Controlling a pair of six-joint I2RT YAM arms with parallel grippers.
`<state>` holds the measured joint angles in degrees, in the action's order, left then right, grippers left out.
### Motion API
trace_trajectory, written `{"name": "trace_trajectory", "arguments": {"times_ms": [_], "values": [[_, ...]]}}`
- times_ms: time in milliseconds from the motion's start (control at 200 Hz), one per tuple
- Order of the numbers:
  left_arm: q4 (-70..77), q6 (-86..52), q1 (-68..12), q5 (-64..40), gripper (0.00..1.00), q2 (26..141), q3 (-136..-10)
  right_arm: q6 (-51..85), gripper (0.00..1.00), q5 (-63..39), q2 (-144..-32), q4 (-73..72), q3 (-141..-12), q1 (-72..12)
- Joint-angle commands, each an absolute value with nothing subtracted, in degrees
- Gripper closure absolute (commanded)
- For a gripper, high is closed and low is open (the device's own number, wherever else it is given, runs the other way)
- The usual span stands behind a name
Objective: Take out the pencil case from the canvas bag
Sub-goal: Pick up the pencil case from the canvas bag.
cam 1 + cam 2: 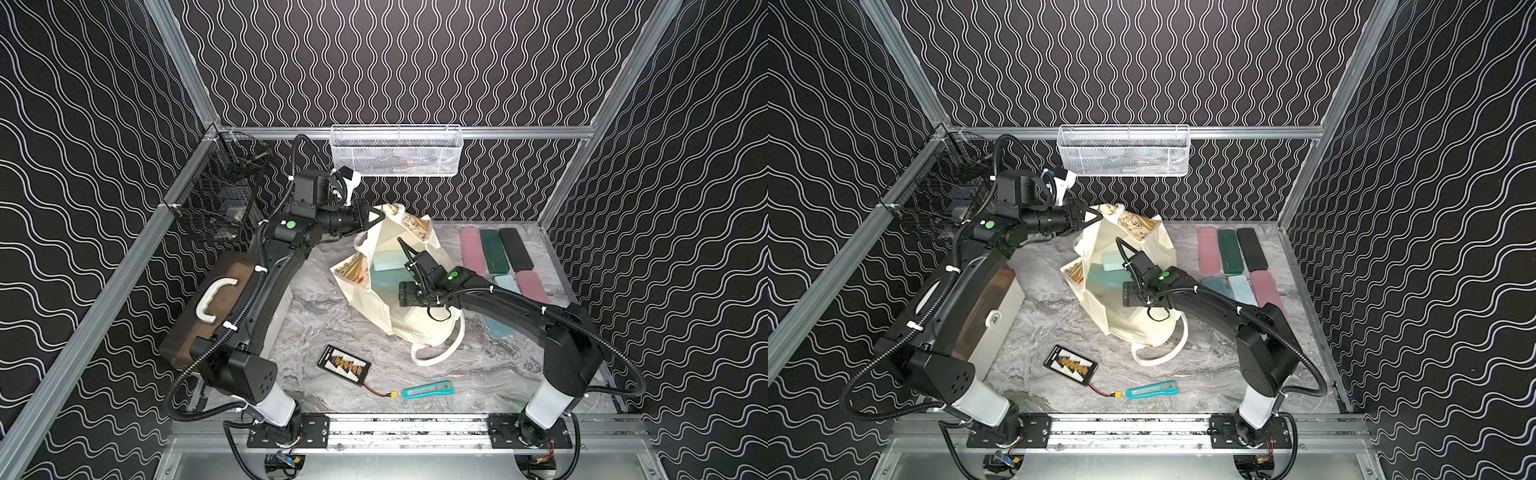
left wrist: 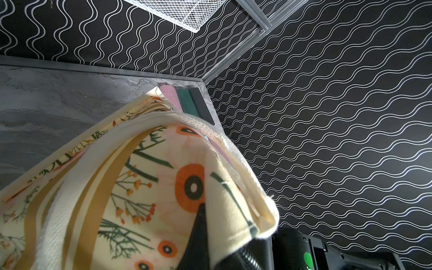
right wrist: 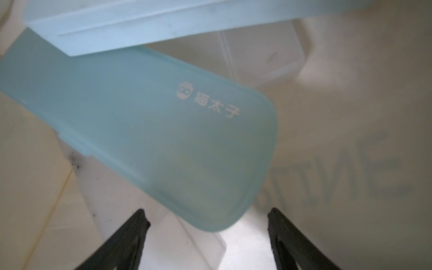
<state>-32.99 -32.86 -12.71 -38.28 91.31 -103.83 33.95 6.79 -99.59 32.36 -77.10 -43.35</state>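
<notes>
Right claw (image 3: 207,212) spread wide inside the canvas bag (image 1: 374,307), one teal pencil case (image 3: 149,131) pointing its rounded end toward the claw, one paler blue case (image 3: 140,25) across it, left claw (image 1: 376,216) clamped on the bag's far rim, six cases (image 1: 493,251) far right.

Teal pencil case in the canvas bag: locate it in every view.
In both top views: teal pencil case inside the canvas bag, near centre.
Left wrist: not in it.
Right wrist: fills the middle.
Shared landmark: pale blue case overlapping its end.
</notes>
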Motion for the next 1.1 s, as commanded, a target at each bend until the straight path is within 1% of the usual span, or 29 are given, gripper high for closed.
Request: {"name": "trace_trajectory", "arguments": {"times_ms": [0, 250, 691, 861, 991, 1096], "values": [[-25.62, -32.06, -12.64, -40.33, 1.0, 90.79, -104.81, 38.55, 0.17, 1.64, -99.46, 29.88, -75.66, -42.04], [-24.42, -32.57, -12.68, -40.78, 1.0, 90.0, -103.69, 42.75, 0.17, -4.52, -99.23, 23.91, -72.28, -40.08], [-23.83, -32.74, -12.81, -41.4, 1.0, 89.39, -103.23, 50.86, 0.3, -9.96, -98.45, 15.11, -67.45, -38.5], [-23.61, -32.77, -12.82, -41.38, 1.0, 89.16, -102.73, 51.87, 0.42, -10.31, -96.41, 10.55, -65.22, -38.14], [-24.52, -32.08, -12.83, -40.93, 1.0, 89.14, -102.68, 51.46, 0.51, -9.25, -94.74, 9.74, -65.21, -38.18], [-23.72, -32.55, -12.77, -40.9, 1.0, 88.95, -101.8, 50.9, 0.58, -8.35, -92.9, 8.72, -62.61, -38.14]]}}
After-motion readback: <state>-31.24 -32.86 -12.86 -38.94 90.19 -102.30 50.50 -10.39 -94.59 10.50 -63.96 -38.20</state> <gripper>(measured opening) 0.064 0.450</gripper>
